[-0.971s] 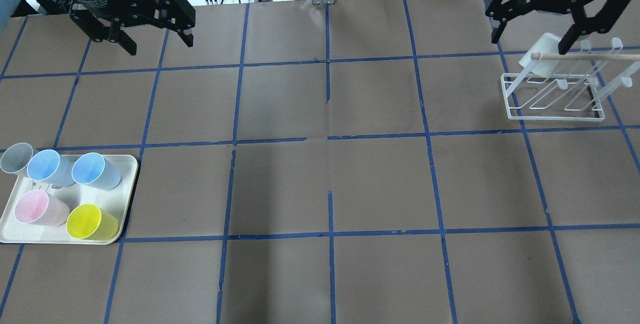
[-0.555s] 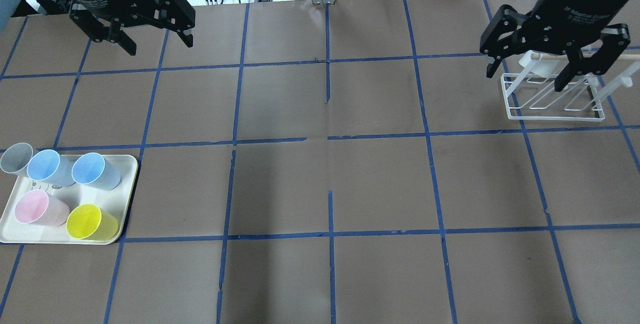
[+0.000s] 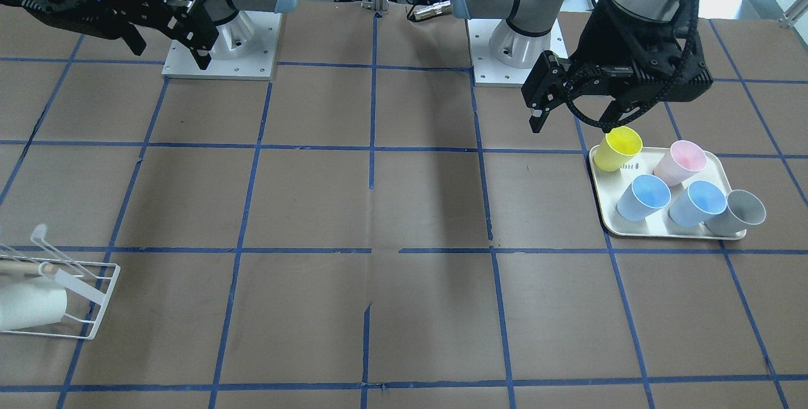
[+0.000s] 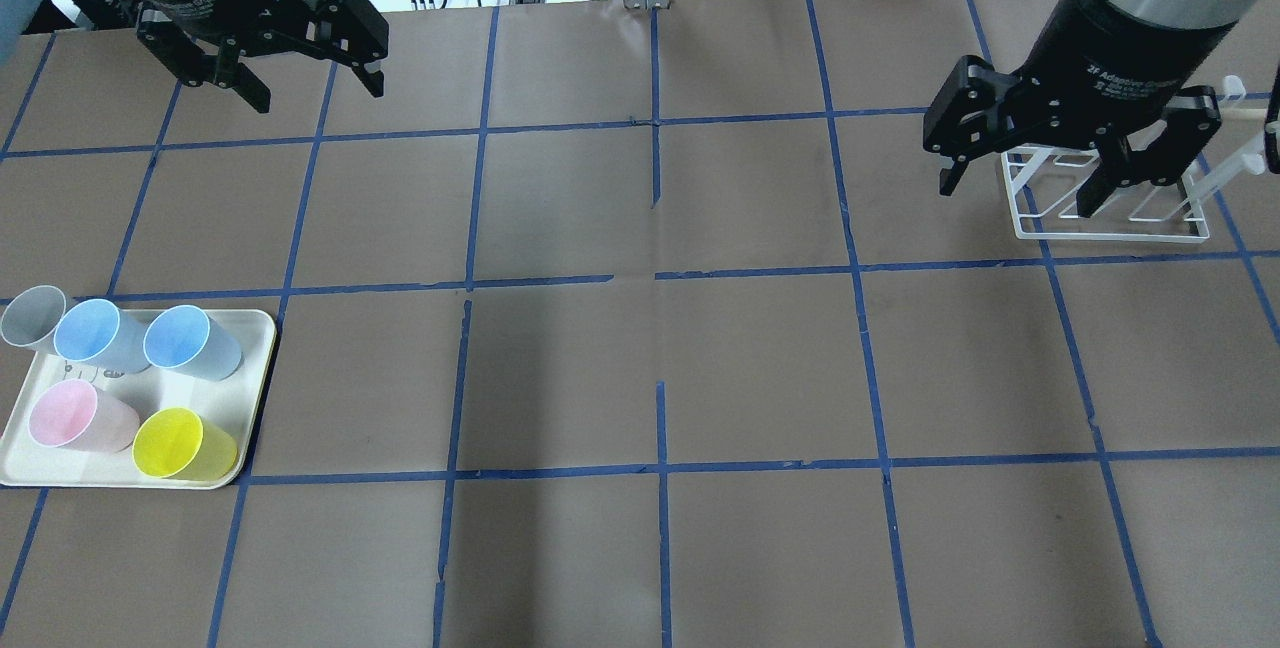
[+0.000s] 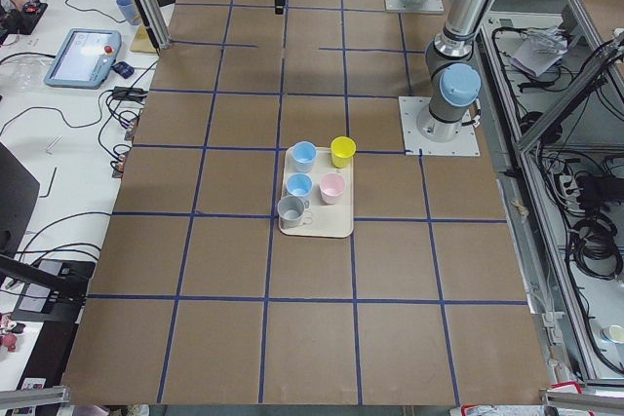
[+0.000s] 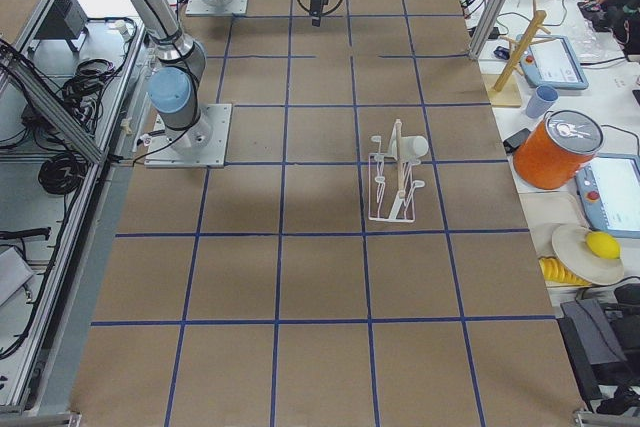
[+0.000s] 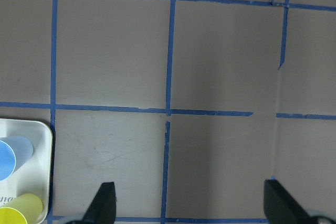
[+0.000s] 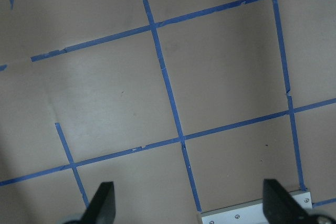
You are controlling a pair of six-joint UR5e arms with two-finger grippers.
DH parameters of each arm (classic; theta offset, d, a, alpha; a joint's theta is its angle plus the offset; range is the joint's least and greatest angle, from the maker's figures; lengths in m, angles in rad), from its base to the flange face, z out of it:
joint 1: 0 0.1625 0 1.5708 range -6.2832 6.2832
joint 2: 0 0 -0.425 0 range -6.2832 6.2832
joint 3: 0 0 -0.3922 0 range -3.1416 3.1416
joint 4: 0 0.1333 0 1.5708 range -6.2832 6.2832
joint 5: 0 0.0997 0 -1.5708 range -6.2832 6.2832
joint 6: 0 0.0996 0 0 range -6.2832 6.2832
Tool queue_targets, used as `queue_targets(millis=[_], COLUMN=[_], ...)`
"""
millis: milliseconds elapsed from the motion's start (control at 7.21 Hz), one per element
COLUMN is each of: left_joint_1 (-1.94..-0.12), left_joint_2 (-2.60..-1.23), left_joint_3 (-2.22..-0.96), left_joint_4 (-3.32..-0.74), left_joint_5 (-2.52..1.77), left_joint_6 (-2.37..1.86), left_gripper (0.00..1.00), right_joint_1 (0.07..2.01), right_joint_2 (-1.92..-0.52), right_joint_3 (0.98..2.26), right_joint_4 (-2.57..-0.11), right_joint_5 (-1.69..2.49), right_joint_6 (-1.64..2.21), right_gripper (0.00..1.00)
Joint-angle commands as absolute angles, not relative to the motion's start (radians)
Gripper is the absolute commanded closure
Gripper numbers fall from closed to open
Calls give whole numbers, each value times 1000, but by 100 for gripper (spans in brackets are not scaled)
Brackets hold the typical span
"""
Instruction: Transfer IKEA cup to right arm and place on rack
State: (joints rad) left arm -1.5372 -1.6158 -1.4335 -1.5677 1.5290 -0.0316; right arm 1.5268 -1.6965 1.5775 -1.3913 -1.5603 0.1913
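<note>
The IKEA cup (image 3: 28, 311) is a pale cream tumbler resting tilted on the prongs of the white wire rack (image 3: 85, 332), under its wooden dowel; it also shows in the exterior right view as the cup (image 6: 413, 147) on the rack (image 6: 390, 209). In the overhead view my right gripper (image 4: 1018, 190) hangs open and empty above the rack (image 4: 1110, 236) and hides the cup. From the front, the right gripper (image 3: 169, 52) is high, back towards the robot's base. My left gripper (image 4: 315, 93) is open and empty, high over the table's far left.
A cream tray (image 4: 258, 328) at the near left holds a grey cup (image 4: 30, 316), two blue cups (image 4: 95, 333), a pink cup (image 4: 70, 418) and a yellow cup (image 4: 180, 443). From the front, the left gripper (image 3: 574, 125) hovers just behind that tray (image 3: 606, 223).
My open right gripper has pulled back from beyond the rack, towards me and a little left, and now covers the cup in the overhead view. The cup stays on the rack. The left arm barely moved.
</note>
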Motion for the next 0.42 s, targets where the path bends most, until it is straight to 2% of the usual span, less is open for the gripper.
queue_targets(millis=[0,278], left_joint_1=[-1539,-1539], left_joint_2=[-1618,-1617], left_joint_3=[-1436,-1437], left_joint_4=[-1568,-1568], left_joint_5=[1552,1552], left_joint_6=[-35,-32], left_gripper=[0,0], right_joint_1=[1531,1531], right_joint_2=[-1704,-1701], right_joint_3=[1600,1597], right_joint_4=[-1414,-1427], right_joint_5=[-1559,-1560], right_joint_6=[151,146], right_gripper=[0,0])
